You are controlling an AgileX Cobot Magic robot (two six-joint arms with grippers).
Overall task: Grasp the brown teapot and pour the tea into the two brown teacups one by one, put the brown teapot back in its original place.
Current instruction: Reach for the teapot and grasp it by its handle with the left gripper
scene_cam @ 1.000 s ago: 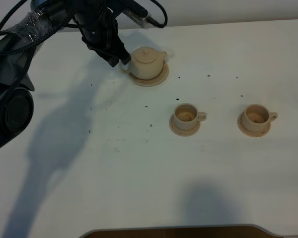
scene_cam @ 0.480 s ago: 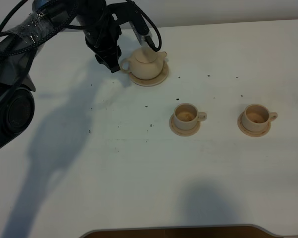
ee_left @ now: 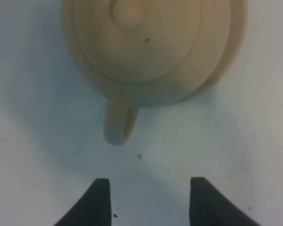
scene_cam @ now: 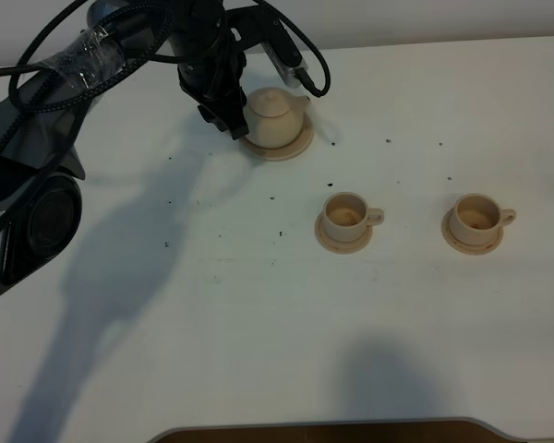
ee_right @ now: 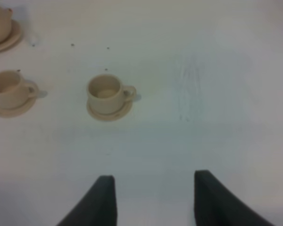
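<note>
The brown teapot (scene_cam: 277, 116) stands on its round saucer (scene_cam: 290, 148), the original place, at the back of the table. My left gripper (scene_cam: 227, 120) hovers just left of it, over the handle side. In the left wrist view the loop handle (ee_left: 119, 123) points toward my left gripper (ee_left: 151, 190), which is open with only bare table between its dark fingertips (ee_left: 101, 200). The two brown teacups (scene_cam: 346, 215) (scene_cam: 475, 216) sit on their saucers in front and to the right. My right gripper (ee_right: 155, 190) is open above bare table, with the cups (ee_right: 106, 92) (ee_right: 9, 89) ahead of it.
The white table (scene_cam: 258, 305) carries scattered small dark specks (scene_cam: 273, 197) between the teapot and the cups. The left arm's black cables (scene_cam: 300, 55) loop above the teapot. The table's front edge (scene_cam: 332, 426) runs along the bottom.
My left arm has swung to the right, bringing the gripper in close against the teapot's handle side. Teapot and cups have stayed put.
</note>
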